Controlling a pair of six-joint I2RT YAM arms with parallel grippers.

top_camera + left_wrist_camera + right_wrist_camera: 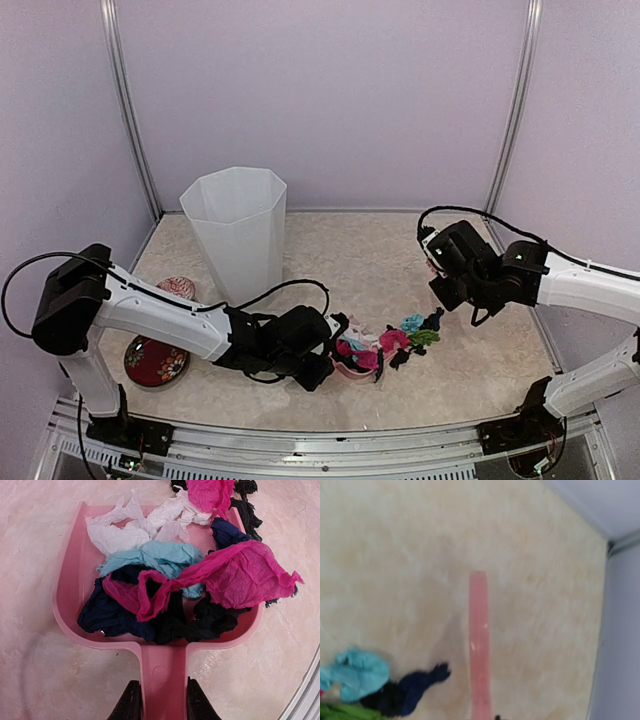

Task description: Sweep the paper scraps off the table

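Note:
My left gripper [162, 692] is shut on the handle of the pink dustpan [70, 595], which lies flat on the table [30, 670]. Several paper scraps [165, 560] in white, teal, magenta, navy and black are heaped in the pan. More scraps lie at its mouth and just beyond: magenta [392, 340], teal [412, 322], green [424, 338] and black [433, 319]. My right gripper [440, 272] hangs above the table, right of that pile, shut on the pink brush [479, 640]. The brush points away from the teal [357, 672] and navy [417, 685] scraps.
A tall white bin [238, 232] stands at the back left. Two red patterned dishes [155, 362] sit at the front left, behind my left arm. Lilac walls and metal posts [512, 110] close the table in on three sides.

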